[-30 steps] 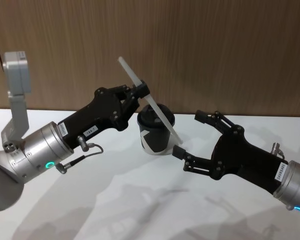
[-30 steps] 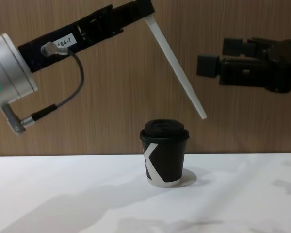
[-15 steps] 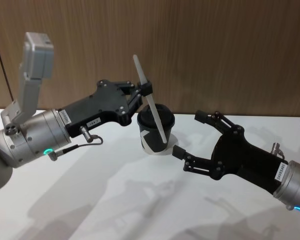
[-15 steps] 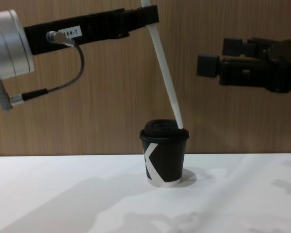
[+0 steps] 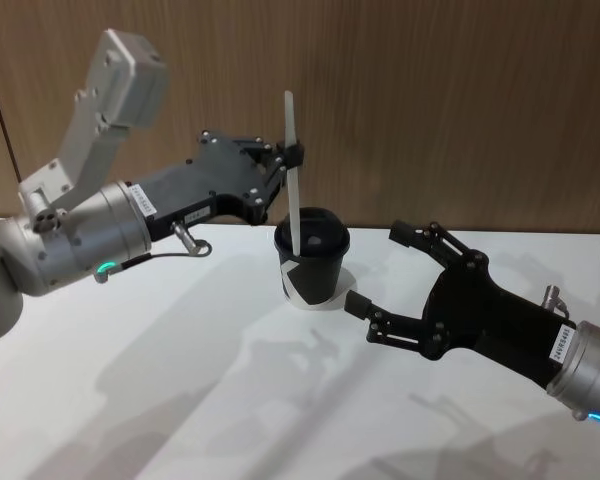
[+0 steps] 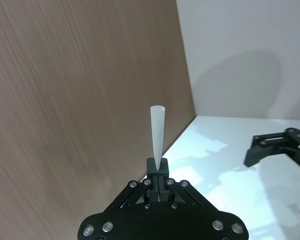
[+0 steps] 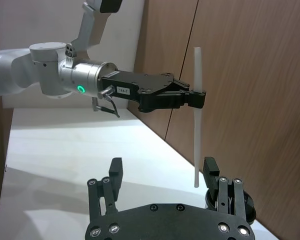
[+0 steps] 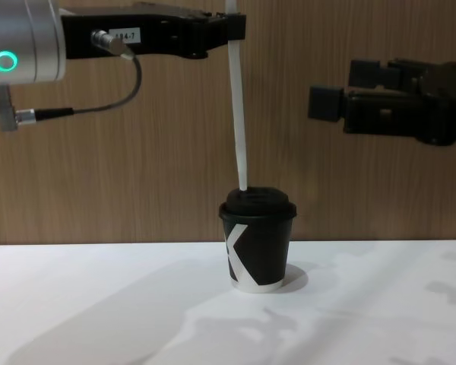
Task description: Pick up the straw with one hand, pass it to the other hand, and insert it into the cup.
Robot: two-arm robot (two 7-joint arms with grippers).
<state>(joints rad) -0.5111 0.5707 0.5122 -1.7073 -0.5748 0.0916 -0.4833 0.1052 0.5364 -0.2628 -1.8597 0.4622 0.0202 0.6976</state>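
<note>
A: Where is the left gripper [image 5: 292,160]?

B: It reaches in from the left, raised above the table [image 5: 230,400], with its forearm nearly level in the chest view. Its fingertips [image 8: 232,26] are pressed together on the straw [image 8: 239,114], pinching it in the upper part, so a short piece stands above the pinch and a long piece hangs below.

A: How does the straw stand?

B: Nearly upright. In the chest view its lower end sits right at the top of the black lid of the cup [image 8: 258,239]; whether it has gone into the lid's hole cannot be told. The cup stands on the table, well below the gripper.

A: And the right gripper [image 5: 380,268]?

B: It is held off to the right of the cup, apart from it, jaws spread wide and holding nothing. In the chest view it hangs high at the right edge.

A: Any writing?

B: The cup carries a bold white angular mark. A small white label [image 8: 126,35] sits on the left gripper's body; its digits are too small to be sure of. A green ring [image 8: 4,61] glows on the silver wrist.
</note>
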